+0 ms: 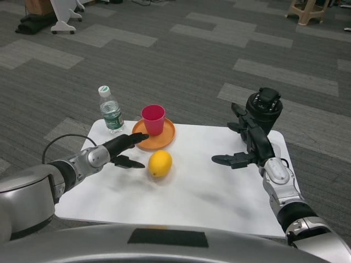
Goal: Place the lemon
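Lemon (pixel 160 163): you'll find it on the worktop (pixel 208 186), just beside the left hand (pixel 125 149).
Hands: both released, fingers spread (right hand (pixel 244 147) well apart).
Handling: likely firm, smooth, prone to rolling; grasp its middle.

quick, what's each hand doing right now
left hand: open, holding nothing, just left of the lemon
right hand: open, empty, above the table
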